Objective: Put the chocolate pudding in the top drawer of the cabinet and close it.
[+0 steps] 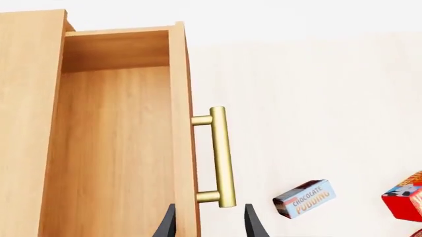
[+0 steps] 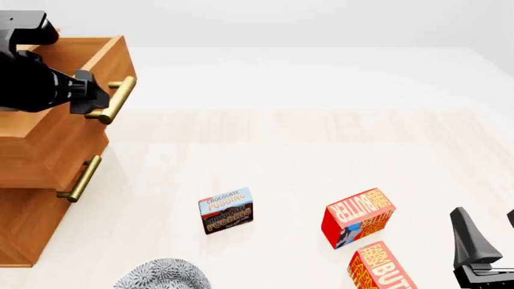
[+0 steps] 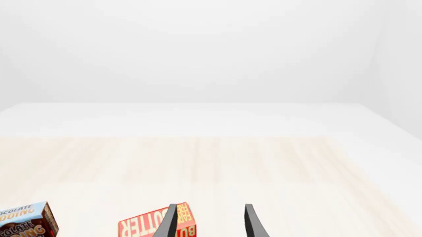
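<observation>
left gripper [image 1: 209, 222] fingers apart around the top drawer [image 1: 118, 148] handle [image 1: 221, 157] — a careless withdrawal could snag it, nudging the drawer shut.

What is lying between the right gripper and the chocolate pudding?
In the front view, two red butter boxes lie between the right gripper and the chocolate pudding.

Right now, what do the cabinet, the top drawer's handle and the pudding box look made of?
The cabinet looks like honey-brown wood with a matte finish: faint grain lines show on its panels. The top drawer matches it. Its bar handle looks like brushed brass, golden with a soft sheen. The chocolate pudding looks like printed cardboard, with flat faces and sharp edges, though a render leaves that open.
</observation>
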Available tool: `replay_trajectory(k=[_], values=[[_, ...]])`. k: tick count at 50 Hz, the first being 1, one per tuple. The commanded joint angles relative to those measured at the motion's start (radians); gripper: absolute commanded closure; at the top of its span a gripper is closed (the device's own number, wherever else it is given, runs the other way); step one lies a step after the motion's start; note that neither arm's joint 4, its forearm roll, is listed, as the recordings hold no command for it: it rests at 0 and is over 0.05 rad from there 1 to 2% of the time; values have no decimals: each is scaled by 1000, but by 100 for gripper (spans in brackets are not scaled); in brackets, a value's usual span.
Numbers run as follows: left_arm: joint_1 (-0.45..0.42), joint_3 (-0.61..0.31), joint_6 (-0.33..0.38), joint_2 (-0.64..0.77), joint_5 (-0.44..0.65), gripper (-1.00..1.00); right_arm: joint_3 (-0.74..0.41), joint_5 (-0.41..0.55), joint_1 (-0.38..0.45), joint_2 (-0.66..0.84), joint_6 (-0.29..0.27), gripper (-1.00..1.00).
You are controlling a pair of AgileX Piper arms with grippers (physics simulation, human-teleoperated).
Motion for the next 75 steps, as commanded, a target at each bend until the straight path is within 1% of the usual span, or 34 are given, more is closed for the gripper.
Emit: replay_trajectory(k=[1, 3, 4, 7, 13, 17, 18, 21, 26, 28, 35, 45, 49, 58, 60, 67, 75], values=[[-24, 26, -21, 13, -27, -100, 0, -1, 0, 1, 0, -100], [-20, 22, -20, 12, -27, -100, 0, -1, 0, 1, 0, -100], [-33, 21, -29, 15, -25, -100, 0, -1, 0, 1, 0, -100], [-35, 18, -27, 16, -26, -100, 0, -1, 0, 1, 0, -100], [-69, 22, -33, 25, -37, -100, 0, -1, 0, 1, 0, -100], [-95, 27, -49, 33, -46, -100, 0, -1, 0, 1, 0, -100], [-113, 33, -62, 38, -53, -100, 0, -1, 0, 1, 0, -100], [-112, 35, -55, 40, -59, -100, 0, -1, 0, 1, 0, -100], [-139, 38, -69, 44, -62, -100, 0, -1, 0, 1, 0, -100], [-170, 42, -92, 47, -66, -100, 0, -1, 0, 1, 0, -100], [-193, 54, -97, 60, -80, -100, 0, -1, 0, 1, 0, -100], [-229, 44, -93, 59, -70, -100, 0, -1, 0, 1, 0, -100], [-250, 49, -101, 58, -71, -100, 0, -1, 0, 1, 0, -100], [-257, 56, -89, 50, -71, -100, 0, -1, 0, 1, 0, -100], [-265, 53, -97, 49, -66, -100, 0, -1, 0, 1, 0, -100], [-276, 60, -93, 38, -65, -100, 0, -1, 0, 1, 0, -100], [-258, 44, -70, 27, -52, -100, 0, -1, 0, 1, 0, -100]])
